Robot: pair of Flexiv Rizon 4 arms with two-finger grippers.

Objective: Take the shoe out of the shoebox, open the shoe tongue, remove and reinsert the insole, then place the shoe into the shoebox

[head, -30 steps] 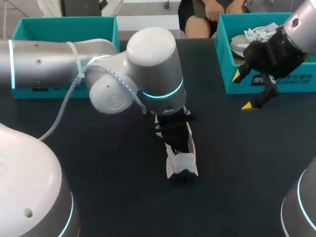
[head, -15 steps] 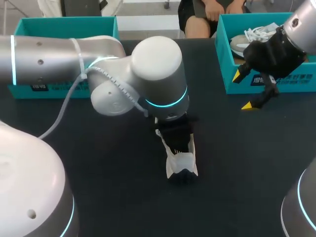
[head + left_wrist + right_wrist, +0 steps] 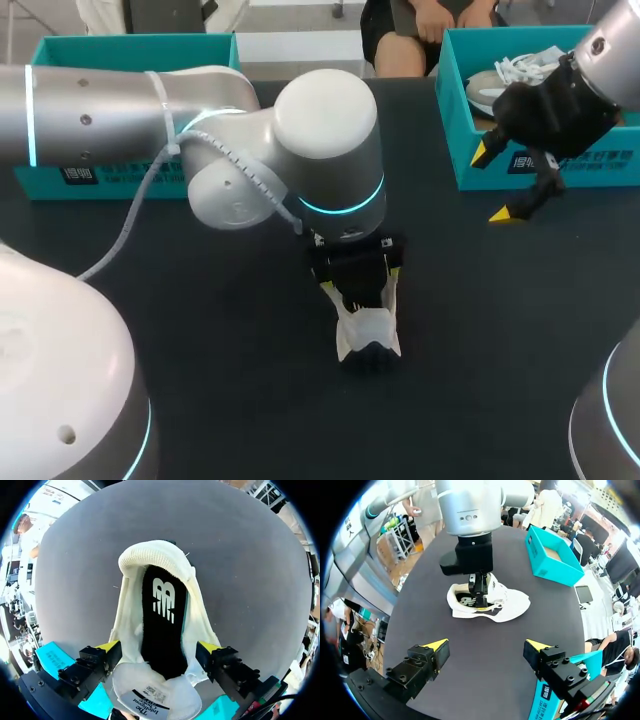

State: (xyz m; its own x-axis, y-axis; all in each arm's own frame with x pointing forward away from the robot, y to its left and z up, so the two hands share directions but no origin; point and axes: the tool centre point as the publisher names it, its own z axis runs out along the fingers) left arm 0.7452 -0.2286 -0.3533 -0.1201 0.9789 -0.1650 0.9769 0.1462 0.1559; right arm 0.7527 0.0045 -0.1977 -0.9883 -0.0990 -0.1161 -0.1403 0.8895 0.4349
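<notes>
- Shoe (image 3: pixel 366 328): it stands out of its box near the middle of the table (image 3: pixel 480 330), heel towards 6 o'clock, with the toe end hidden under my left wrist.
- Left claw (image 3: pixel 158 646): my fingers are spread wide, with one yellow tip beside each flank of the shoe and nothing gripped. I cannot tell whether either tip brushes the upper.
- Insole (image 3: pixel 162 625): black, lying flat inside the shoe and exposed ahead of my left claw. The white tongue (image 3: pixel 150 697) is folded back under that claw.
- Right claw (image 3: pixel 494 183): fingers apart and empty, at 2 o'clock from the shoe, just in front of the right shoebox (image 3: pixel 560 165), which holds a second shoe (image 3: pixel 520 66). The left shoebox (image 3: pixel 130 48) lies at 10 o'clock.
- Hazard 1: closing from this stance would probably pinch the collar rather than the insole, so the whole shoe would lift.
- Hazard 2: nothing pins the shoe, so a pull on the insole may drag or tip it.
- Hazard 3: the tongue may spring back over the opening and block my reach.
</notes>
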